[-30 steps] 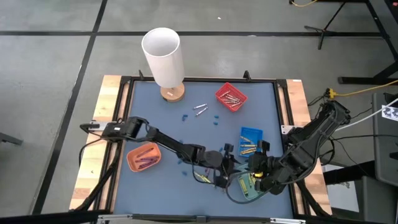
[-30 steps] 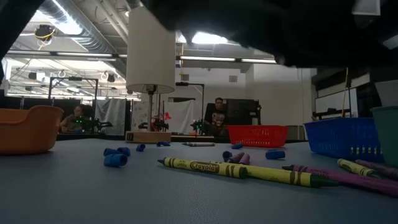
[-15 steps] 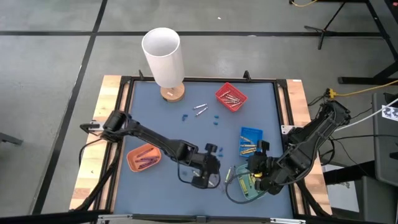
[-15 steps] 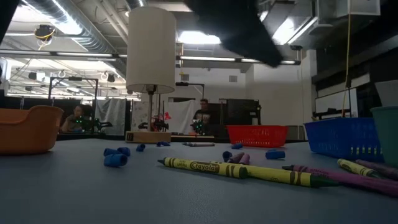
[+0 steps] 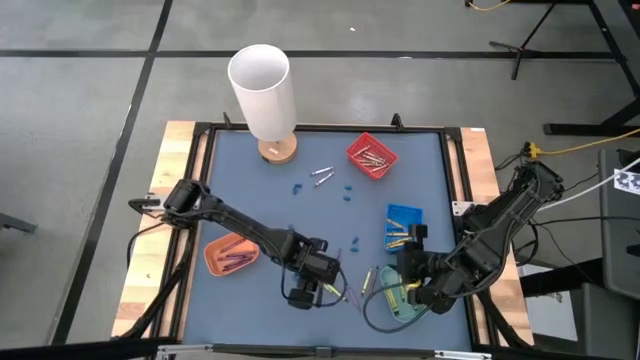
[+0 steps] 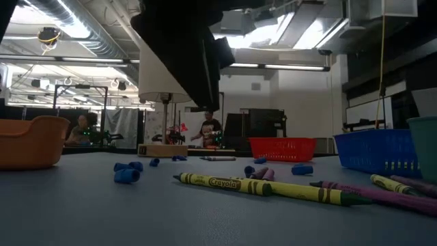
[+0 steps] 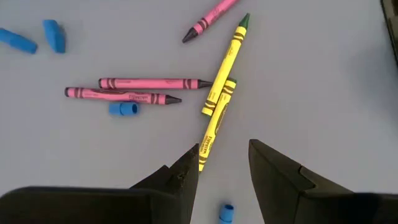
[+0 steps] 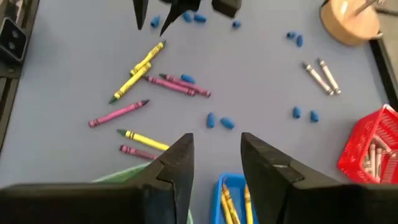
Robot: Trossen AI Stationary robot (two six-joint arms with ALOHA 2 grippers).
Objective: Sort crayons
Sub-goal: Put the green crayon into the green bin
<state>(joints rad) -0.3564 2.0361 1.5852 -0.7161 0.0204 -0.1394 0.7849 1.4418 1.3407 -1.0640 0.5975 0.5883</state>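
Observation:
Loose crayons lie flat on the blue-grey table near its front edge. There are two yellow crayons (image 7: 222,84), three pink ones (image 7: 149,83) and more (image 8: 146,140) beside the green tray. Two silver crayons (image 5: 322,174) lie farther back. My left gripper (image 7: 224,165) hangs open above the lower end of the yellow pair, pointing steeply down, with nothing between its fingers. My right gripper (image 8: 214,152) hovers open above the blue tray (image 5: 403,225) and is empty. In the low view a yellow crayon (image 6: 225,183) lies in front.
An orange tray (image 5: 232,253) with crayons stands front left, a red tray (image 5: 372,156) at the back and a green tray (image 5: 395,298) front right. A white lamp (image 5: 265,95) on a wooden base is at the back left. Small blue bits (image 7: 53,36) lie scattered.
My left gripper has gone toward the table's left edge, away from my right gripper, and has tipped from nearly level to pointing steeply down. It has stayed open. The crayons have not moved.

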